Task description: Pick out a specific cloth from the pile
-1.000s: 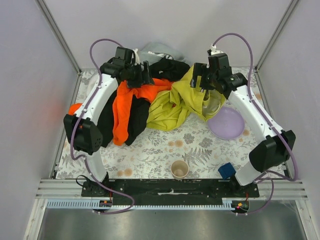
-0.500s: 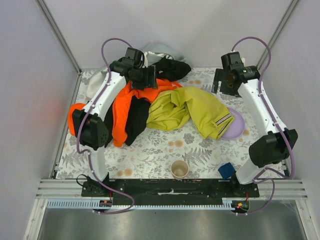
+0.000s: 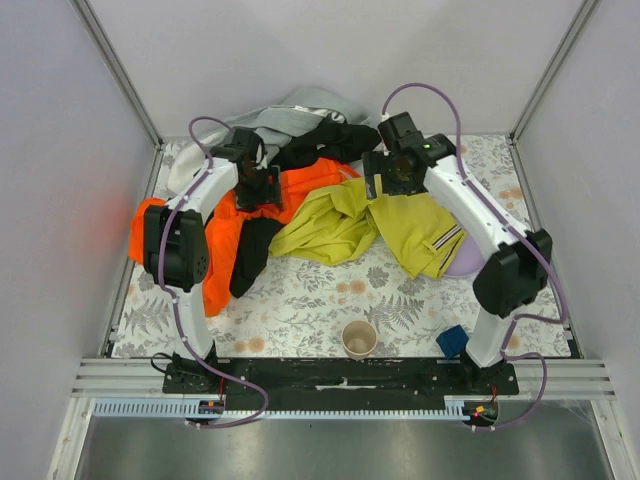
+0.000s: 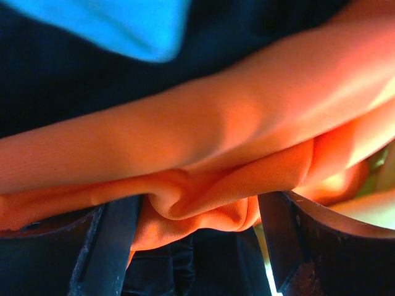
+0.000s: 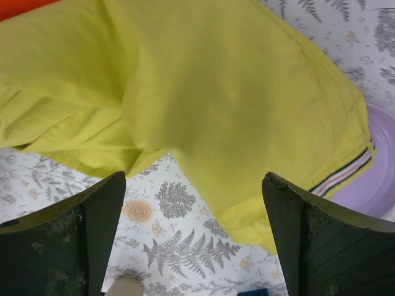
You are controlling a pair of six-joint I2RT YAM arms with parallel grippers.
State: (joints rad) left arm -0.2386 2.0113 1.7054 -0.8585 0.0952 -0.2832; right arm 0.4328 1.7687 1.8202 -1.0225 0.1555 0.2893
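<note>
Left tool [image 4: 197, 213] straddles a bunched fold of the orange garment [image 4: 185, 129] in the pile [image 3: 240, 230]; it is not clenched. Right tool [image 5: 192, 179] hangs released, with the cloth [image 5: 203, 92] directly beneath it. Next, I judge: descend and pinch a thick fold. The bench [image 3: 330, 290] is floral, with 3 grey walls [image 3: 350, 50].

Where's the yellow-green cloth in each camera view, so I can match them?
Top external: the cloth lies mid-table, between the orange garment and the purple plate.
Left wrist: not clearly in it; a pale sliver at the right edge may be it.
Right wrist: it fills the upper picture.
Shared landmark: the orange garment, filling the left wrist view and in the right wrist's top left corner.
</note>
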